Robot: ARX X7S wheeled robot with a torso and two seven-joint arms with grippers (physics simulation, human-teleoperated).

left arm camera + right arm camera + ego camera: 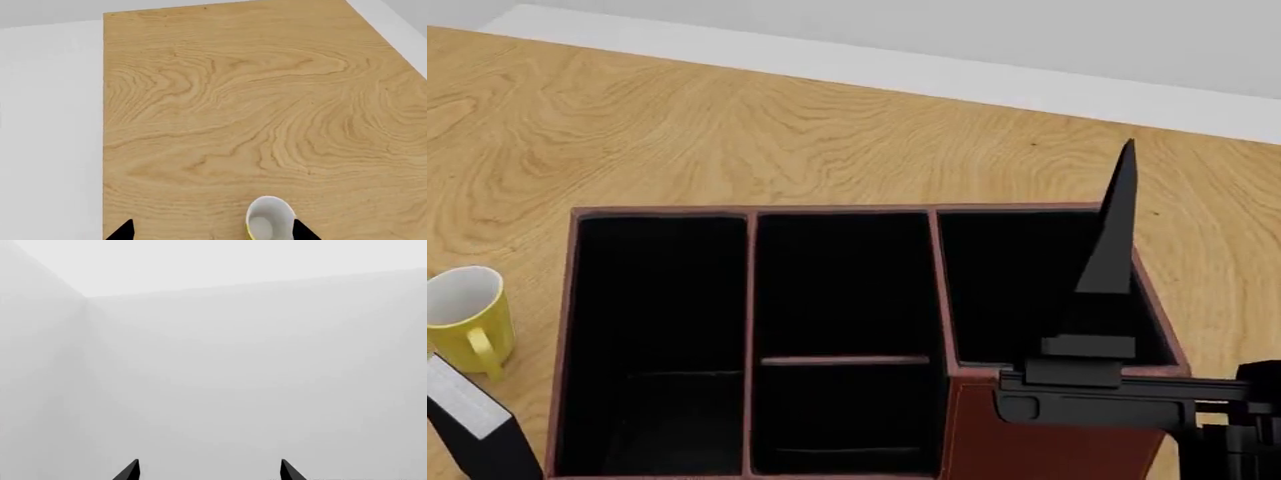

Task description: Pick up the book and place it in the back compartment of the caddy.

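Half of the book cropped beside the caddy; both hands spread, empty.

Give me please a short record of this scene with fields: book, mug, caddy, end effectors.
book: black cover, white page edge, at the head view's lower left, outside the caddy
mug: yellow, white inside, upright beside the caddy's left wall
caddy: red-brown, black inside, four sections, all without contents
left end effector: open, above the mug
right end effector: open, facing a blank wall

head above caddy, wrists outward
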